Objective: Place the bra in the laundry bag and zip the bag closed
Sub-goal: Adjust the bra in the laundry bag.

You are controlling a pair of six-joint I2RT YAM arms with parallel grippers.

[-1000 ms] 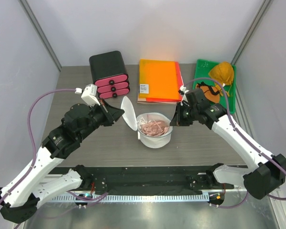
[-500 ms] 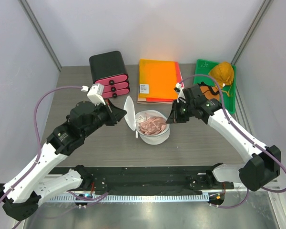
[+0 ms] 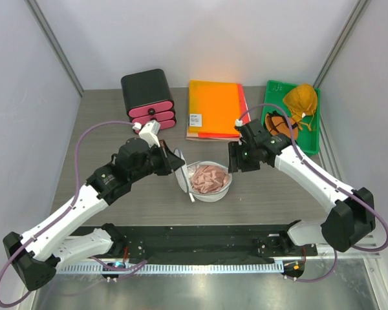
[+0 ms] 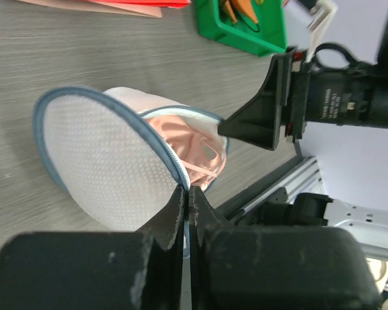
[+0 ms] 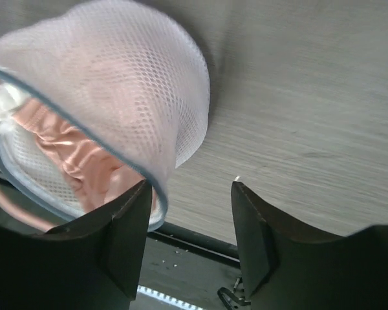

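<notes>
Grey wood-grain surface (image 3: 258,194) between pale walls carries the laundry bag (image 3: 210,194) at its middle, lying open with the pink bra (image 3: 208,175) heaped in the lower half. From above, a black box with pink drawers (image 3: 149,100), an orange folder (image 3: 215,106) and a green tray (image 3: 271,97) line the far edge. Only the left wrist view shows that the left pincer (image 4: 187,194) is clamped tight on the zipper rim of the raised lid. Only the right wrist view shows the right pincer (image 5: 189,194) with its fingers spread, the bag's domed mesh just beside one of them (not gripped). A white label on the folder is too small to read.
</notes>
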